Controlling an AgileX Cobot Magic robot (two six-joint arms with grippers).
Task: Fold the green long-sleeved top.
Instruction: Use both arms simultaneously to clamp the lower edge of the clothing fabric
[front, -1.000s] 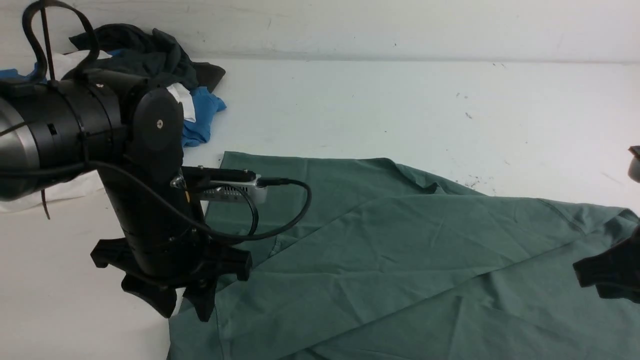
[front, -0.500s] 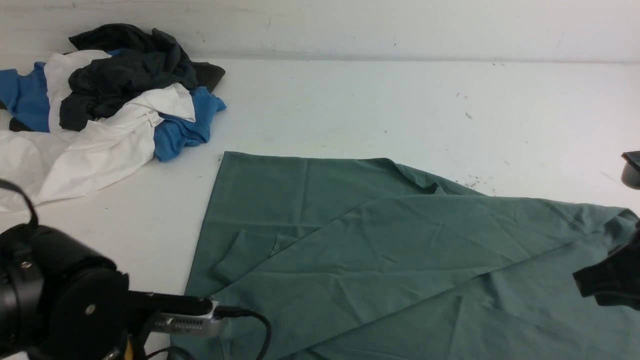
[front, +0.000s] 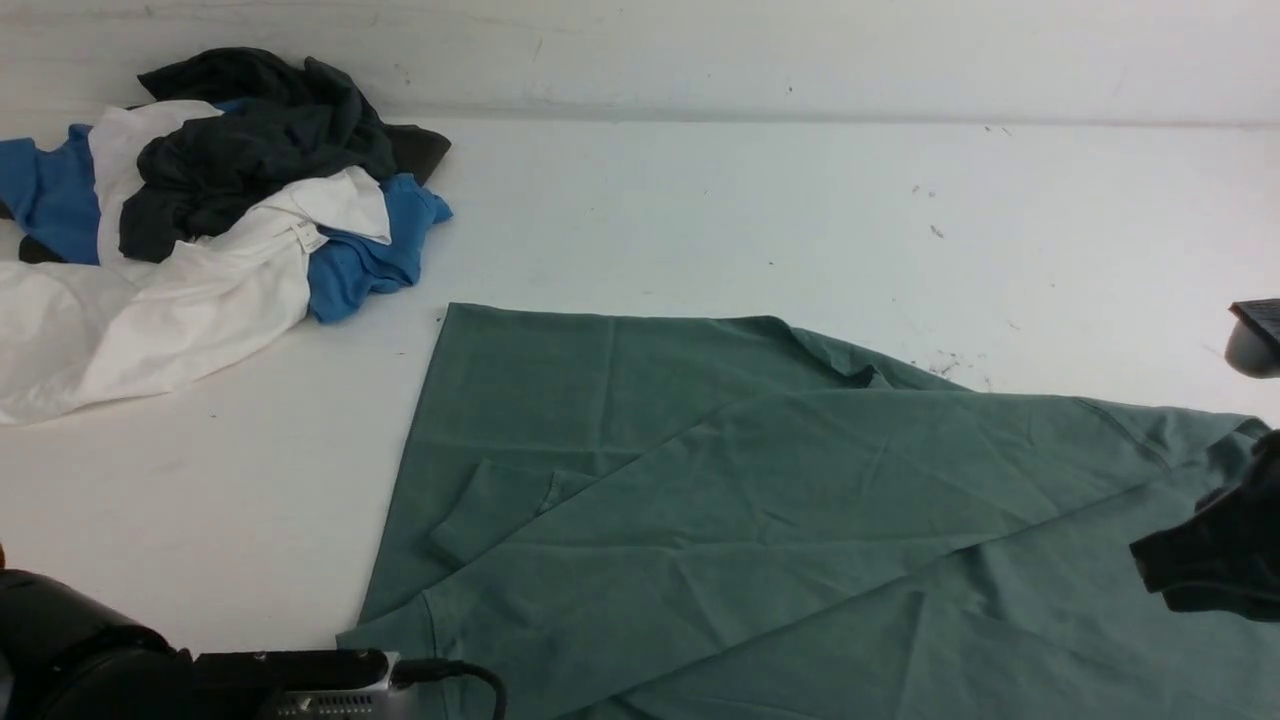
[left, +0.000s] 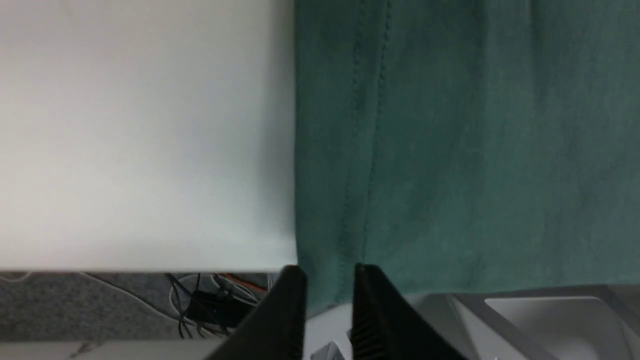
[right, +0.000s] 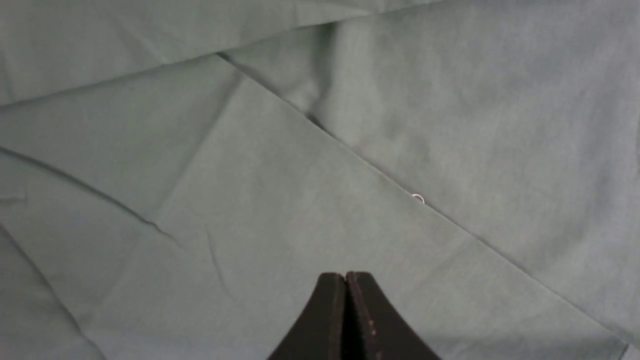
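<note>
Sage-green long-sleeved cotton top lies creased on our smooth white counter, lower right of frame; left fingers slightly parted at its stitched hem, right fingers pressed together, empty.

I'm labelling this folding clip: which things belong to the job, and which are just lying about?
Job:
green long-sleeved top
left gripper
right gripper

Lying about:
pile of blue, white and black garments
</note>
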